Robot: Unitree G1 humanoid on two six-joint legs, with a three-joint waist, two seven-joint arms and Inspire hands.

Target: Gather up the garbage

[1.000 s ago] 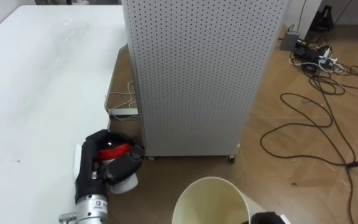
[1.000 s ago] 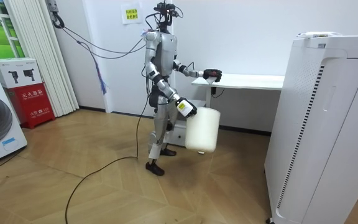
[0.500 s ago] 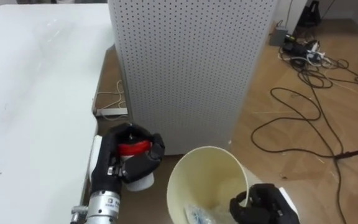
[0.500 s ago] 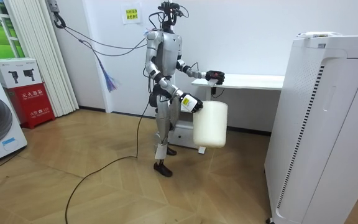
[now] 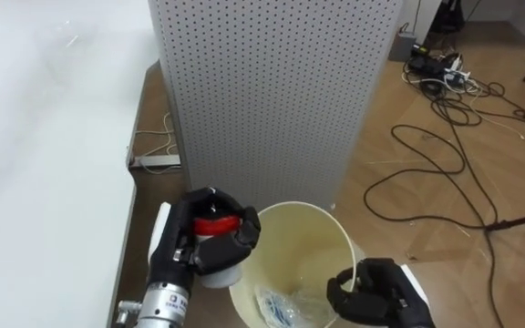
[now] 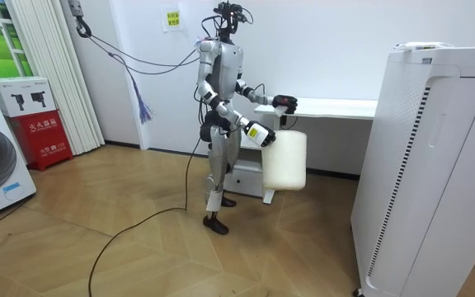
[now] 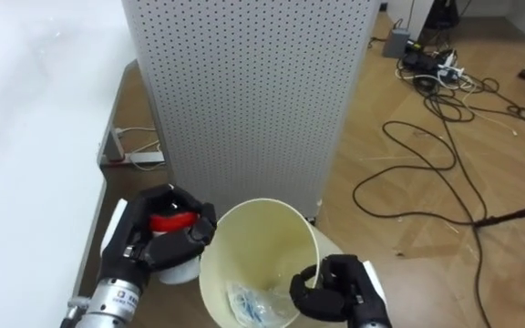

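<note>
My left hand (image 5: 190,248) is shut on a small white container with a red top (image 5: 215,228), just off the white table's edge (image 5: 130,196). The container is held just above and left of the rim of a cream bin (image 5: 331,232). My right hand (image 5: 376,292) is curled over the bin's right rim and holds it up. Crumpled clear plastic (image 5: 279,306) lies at the bottom of the bin. In the room view I stand beside the table with my left hand (image 6: 282,102) out over its end and the bin (image 6: 285,161) hanging below it.
A grey perforated cabinet (image 5: 262,91) stands right behind the bin, beside the table. Dark cables (image 5: 445,164) loop across the wooden floor at the right. A tall white appliance (image 6: 435,165) stands at the room view's right, and a red box (image 6: 44,132) at its left.
The bin has come up and nearer to my left hand, and its inside now shows. My left hand has carried the container closer to the bin's rim. The camera has shifted.
</note>
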